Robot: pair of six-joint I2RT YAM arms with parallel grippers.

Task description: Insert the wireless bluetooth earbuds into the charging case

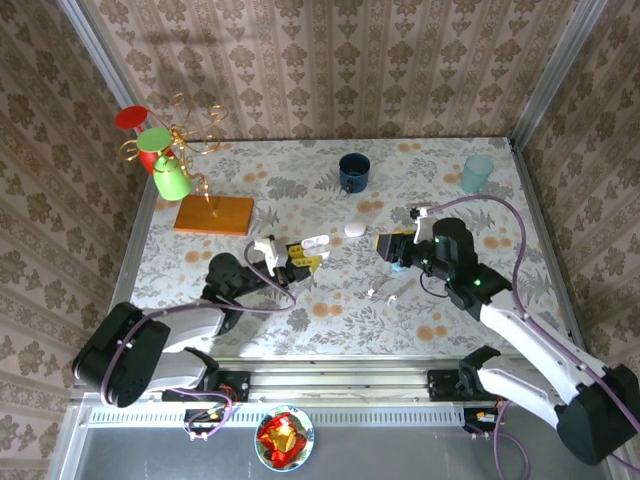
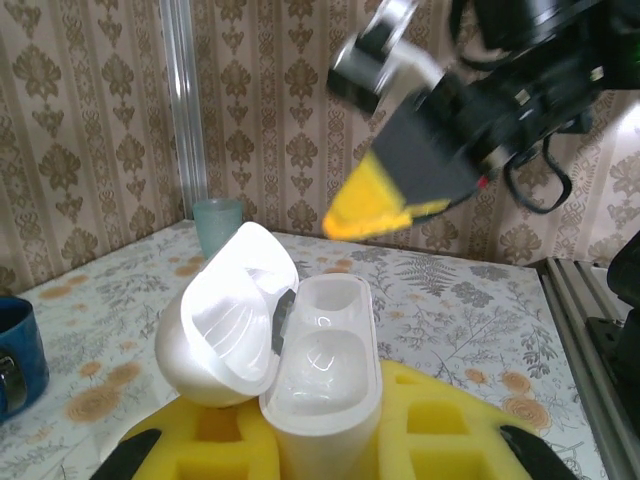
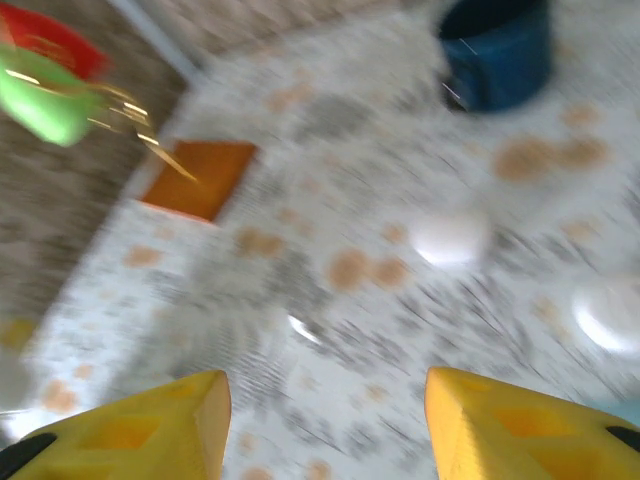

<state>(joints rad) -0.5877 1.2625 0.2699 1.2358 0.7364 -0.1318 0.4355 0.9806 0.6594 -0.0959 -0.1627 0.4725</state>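
Over the table from above, the left gripper is clamped on the open charging case. The right gripper sits just to its right, and tiny earbuds lie loose on the table near it. Left wrist now: the case is wedged between yellow fingers, lid flipped back leftward. Right wrist, badly blurred: its yellow fingers are spread apart, released.
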